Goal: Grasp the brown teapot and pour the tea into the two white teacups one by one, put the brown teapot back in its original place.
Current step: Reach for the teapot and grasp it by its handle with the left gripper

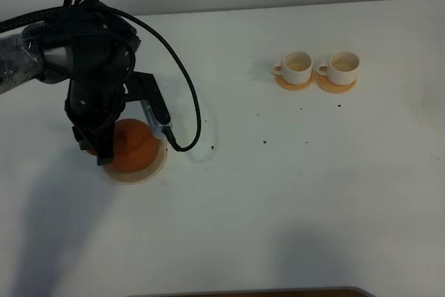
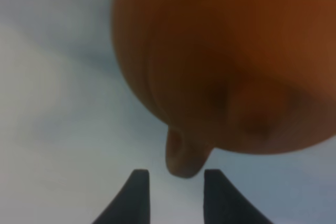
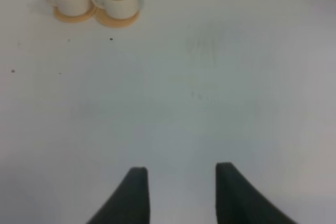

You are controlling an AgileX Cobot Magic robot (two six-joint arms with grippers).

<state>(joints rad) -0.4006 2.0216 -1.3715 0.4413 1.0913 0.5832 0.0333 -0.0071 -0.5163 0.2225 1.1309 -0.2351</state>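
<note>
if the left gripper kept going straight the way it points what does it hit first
Probably the brown teapot: its small nub sits just ahead of the left gripper, centred on its open gap, though depth is blurry.

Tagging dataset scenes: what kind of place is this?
Likely a robotics lab bench staged for tea pouring: bare white tabletop, round reddish-brown clay teapot under a black robot arm, two small white teacups on orange-tan coasters.

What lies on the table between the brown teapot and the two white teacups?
Mostly bare white table: small dark specks, and the arm's black cable close to the brown teapot. The exterior high view shows it.
</note>
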